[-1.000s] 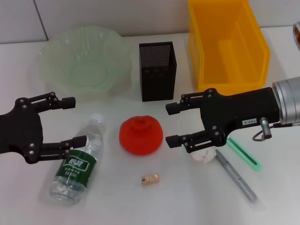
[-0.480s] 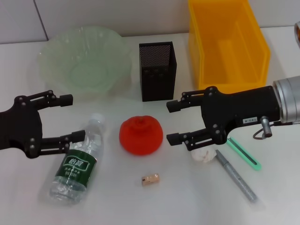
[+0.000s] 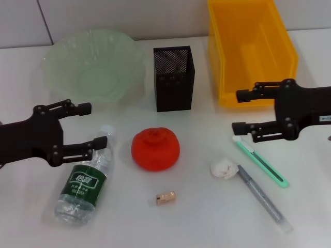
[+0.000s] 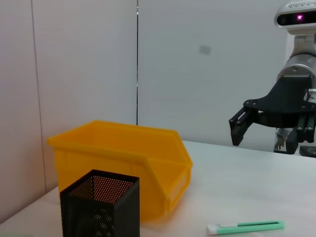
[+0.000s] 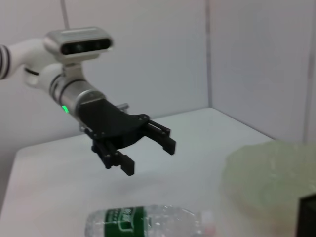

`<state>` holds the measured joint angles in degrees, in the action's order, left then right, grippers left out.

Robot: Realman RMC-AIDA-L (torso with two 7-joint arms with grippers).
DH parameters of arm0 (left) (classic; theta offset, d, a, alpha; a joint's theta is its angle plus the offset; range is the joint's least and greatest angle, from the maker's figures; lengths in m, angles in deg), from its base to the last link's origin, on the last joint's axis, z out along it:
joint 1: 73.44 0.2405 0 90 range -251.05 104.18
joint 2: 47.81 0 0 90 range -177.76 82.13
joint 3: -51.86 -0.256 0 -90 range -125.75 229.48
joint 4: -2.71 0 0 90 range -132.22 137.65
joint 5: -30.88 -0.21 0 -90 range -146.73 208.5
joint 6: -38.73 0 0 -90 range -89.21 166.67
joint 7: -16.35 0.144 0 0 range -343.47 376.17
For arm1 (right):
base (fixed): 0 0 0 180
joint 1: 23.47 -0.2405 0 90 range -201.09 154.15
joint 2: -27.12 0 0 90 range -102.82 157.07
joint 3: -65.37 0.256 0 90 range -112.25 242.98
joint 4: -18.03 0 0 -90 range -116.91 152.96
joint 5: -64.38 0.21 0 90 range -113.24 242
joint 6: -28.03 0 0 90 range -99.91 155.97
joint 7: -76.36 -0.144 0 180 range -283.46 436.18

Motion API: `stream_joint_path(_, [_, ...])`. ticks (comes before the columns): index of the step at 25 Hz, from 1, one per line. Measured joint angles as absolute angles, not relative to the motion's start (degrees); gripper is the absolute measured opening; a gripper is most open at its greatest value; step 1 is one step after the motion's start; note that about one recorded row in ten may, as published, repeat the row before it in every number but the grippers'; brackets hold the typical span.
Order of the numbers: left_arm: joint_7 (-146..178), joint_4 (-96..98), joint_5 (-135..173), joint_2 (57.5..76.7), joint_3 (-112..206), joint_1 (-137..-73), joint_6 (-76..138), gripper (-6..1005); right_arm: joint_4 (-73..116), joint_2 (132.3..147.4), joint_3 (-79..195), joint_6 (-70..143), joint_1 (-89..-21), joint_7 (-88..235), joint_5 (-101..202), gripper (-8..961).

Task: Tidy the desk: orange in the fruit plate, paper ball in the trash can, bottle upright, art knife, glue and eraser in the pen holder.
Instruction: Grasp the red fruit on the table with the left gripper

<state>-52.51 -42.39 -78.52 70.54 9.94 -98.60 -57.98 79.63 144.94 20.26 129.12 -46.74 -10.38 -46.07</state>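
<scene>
The orange [image 3: 155, 149] sits mid-table, with the tan eraser [image 3: 165, 197] in front of it. To its left the bottle [image 3: 85, 181] lies on its side, cap toward the back. My left gripper [image 3: 94, 125] hangs open just above the cap end, also in the right wrist view [image 5: 149, 157]. Right of the orange lie the paper ball [image 3: 222, 169], the green art knife [image 3: 261, 163] and a grey pen-shaped tube [image 3: 261, 195], perhaps the glue. My right gripper [image 3: 238, 110] is open above the knife's far tip. Fruit plate [image 3: 51, 62], pen holder [image 3: 173, 77] and trash can [image 3: 217, 62] stand behind.
The left wrist view shows the trash can [image 4: 123, 163], the pen holder [image 4: 98, 202] and the art knife [image 4: 247, 227] on the white table. A pale wall rises behind the table. The bottle [image 5: 143, 222] and fruit plate [image 5: 266, 173] show in the right wrist view.
My right gripper has pulled back to the right, away from the orange, uncovering the paper ball and the knife. My left gripper has shifted right, over the bottle's cap end.
</scene>
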Motion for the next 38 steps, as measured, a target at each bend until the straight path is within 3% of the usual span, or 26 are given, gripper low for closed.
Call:
stream_joint_path(29, [-48.24, -28.87, -71.24, 71.31, -13.72, -109.03, -32.82, 791, 81.05, 145.45, 29.51, 132.04, -40.24, -11.53, -49.98, 768])
stream_joint_path(30, [-48.25, -25.92, -71.11, 71.31, -15.53, -111.45, -30.25, 791, 81.04, 145.45, 29.53, 132.05, -40.2, -11.53, -49.99, 767])
stream_joint_path(38, [-48.19, -25.64, -70.43, 71.37, -15.82, -111.76, -29.81, 786, 80.59, 145.51, 29.57, 131.92, -40.09, -11.52, -49.99, 767])
